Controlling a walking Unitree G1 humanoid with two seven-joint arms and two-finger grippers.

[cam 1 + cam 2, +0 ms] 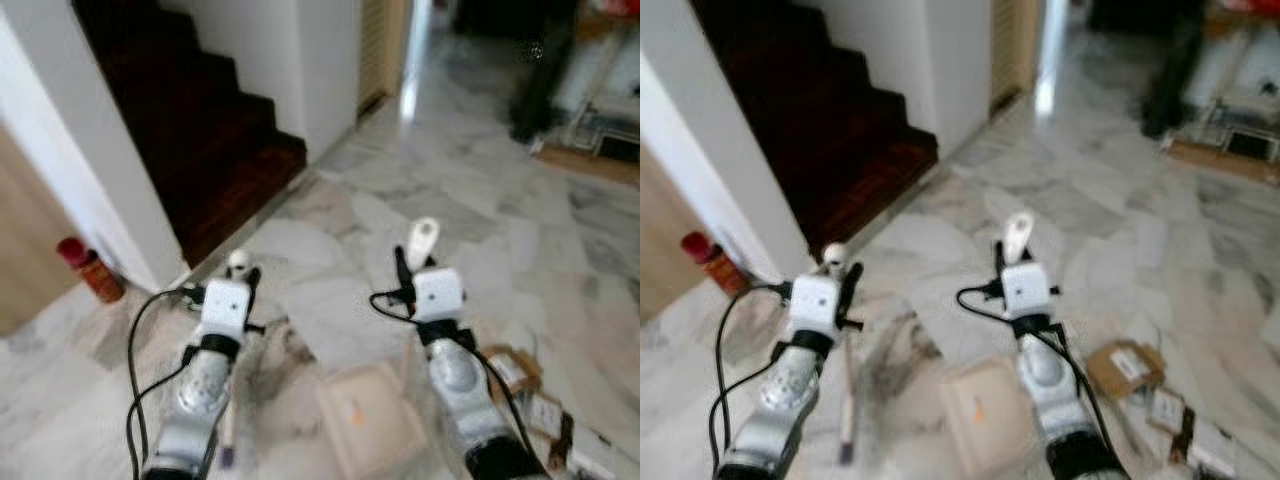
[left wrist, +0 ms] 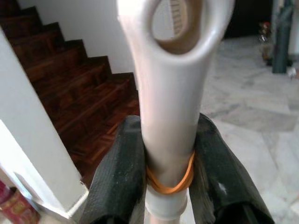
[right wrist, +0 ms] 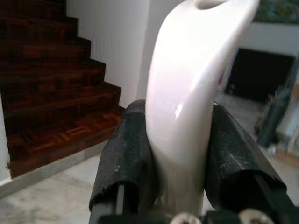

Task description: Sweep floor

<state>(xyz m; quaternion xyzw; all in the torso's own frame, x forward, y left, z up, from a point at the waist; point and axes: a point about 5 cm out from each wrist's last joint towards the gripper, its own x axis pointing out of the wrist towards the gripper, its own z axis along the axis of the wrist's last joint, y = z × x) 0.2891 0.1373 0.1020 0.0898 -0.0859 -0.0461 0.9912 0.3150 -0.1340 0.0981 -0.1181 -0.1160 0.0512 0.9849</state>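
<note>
A pale marble floor (image 1: pixel 520 250) runs from the near foreground to a far doorway, with a dark wooden staircase (image 1: pixel 200 130) rising at the far left behind a white wall. In the left eye view, a red canister (image 1: pixel 90 270) stands on the floor at the left by the wall's foot. The left gripper (image 1: pixel 240 275) is held out low at near left, gripping the white broom handle (image 1: pixel 238 262), whose top pokes up above it. The right gripper (image 1: pixel 410 270) sits near centre-right, closed around the white dustpan handle (image 1: pixel 423 240); the beige dustpan (image 1: pixel 370 415) lies below on the floor between the arms. Cardboard scraps (image 1: pixel 530 390) lie at near right.

The right eye view gives the same scene: the broom's stick (image 1: pixel 847 400) slants down beside the left arm, and small boxes (image 1: pixel 1125 368) are scattered at near right.

In the left wrist view, both black fingers (image 2: pixel 121 177) clamp the broom handle, which has an orange rubber band (image 2: pixel 170 179) round it and an oval hanging hole at its top.

In the right wrist view, the fingers (image 3: pixel 126 154) press either side of the curved dustpan handle.
</note>
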